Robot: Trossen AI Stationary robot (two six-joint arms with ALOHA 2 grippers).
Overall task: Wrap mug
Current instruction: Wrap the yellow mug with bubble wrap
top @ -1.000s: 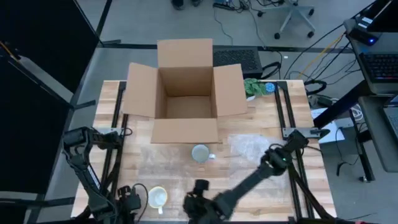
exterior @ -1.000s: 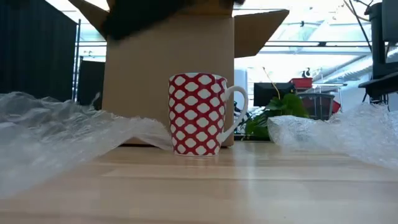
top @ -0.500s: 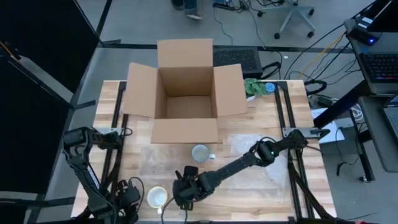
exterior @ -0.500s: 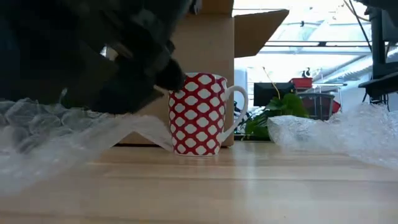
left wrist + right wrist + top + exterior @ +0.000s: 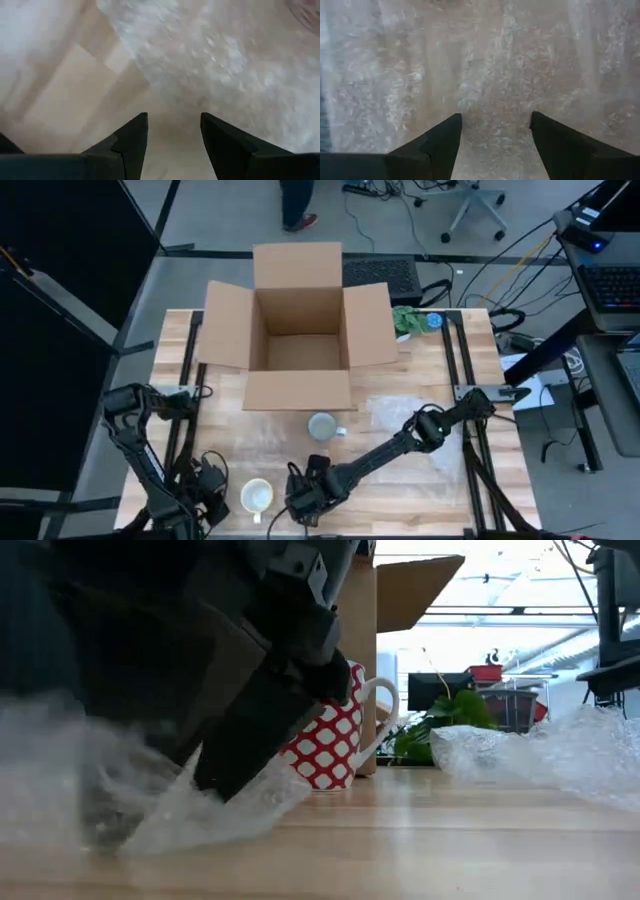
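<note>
- High view: the red-and-white mug point(image 5: 322, 425) stands upright on the wooden surface point(image 5: 400, 480), just in front of the near flap of the open cardboard box point(image 5: 298, 320). A second mug point(image 5: 256, 497), pale, stands near the front edge, to the left. The right arm reaches across the surface, and the right gripper point(image 5: 303, 498) is low at the front edge, just right of the pale mug. Half a second ago it was a little more to the left and closer to that mug; one second ago it was further right. The left gripper point(image 5: 208, 485) waits at the front left corner. A sheet of bubble wrap point(image 5: 405, 415) lies to the right of the red-and-white mug. A green plant point(image 5: 408, 320) sits at the far right of the box.
- Low view: the dark right gripper point(image 5: 250, 730) now fills the left half and covers part of the red-and-white mug point(image 5: 335, 745). Before, it hung higher. Its tip is down at the bubble wrap point(image 5: 200, 815), which is bunched under it; earlier the wrap lay more flat.
- Left wrist view: the left jaws stand released, apart from each other, above bubble wrap point(image 5: 200, 60) on the surface.
- Right wrist view: the right jaws are also released, wide apart, with bubble wrap point(image 5: 490, 75) directly below them and nothing between them.
</note>
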